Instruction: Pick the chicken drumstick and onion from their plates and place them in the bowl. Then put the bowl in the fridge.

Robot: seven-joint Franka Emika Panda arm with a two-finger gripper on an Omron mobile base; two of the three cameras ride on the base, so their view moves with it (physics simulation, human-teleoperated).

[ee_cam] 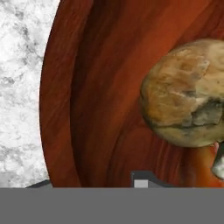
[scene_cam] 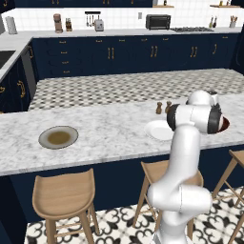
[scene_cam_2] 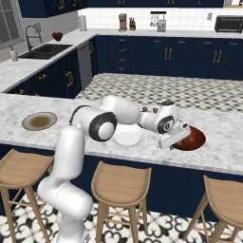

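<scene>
Marble counter: two plates; one bowl; one drumstick

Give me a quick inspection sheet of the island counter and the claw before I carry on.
Surface: marble counter, no spills seen.
Job's things: red-brown bowl at the counter's right end; drumstick lies inside it. White plate bare beside the bowl; grey-rimmed plate bare, far left. Onion: cannot tell.
Clutter: two small brown shakers behind the white plate.
Claw: claw low at the bowl's rim; open or shut, cannot tell.
Cables: nothing seen.
Surroundings: wooden stools in front, navy cabinets behind, sink to the left.
</scene>
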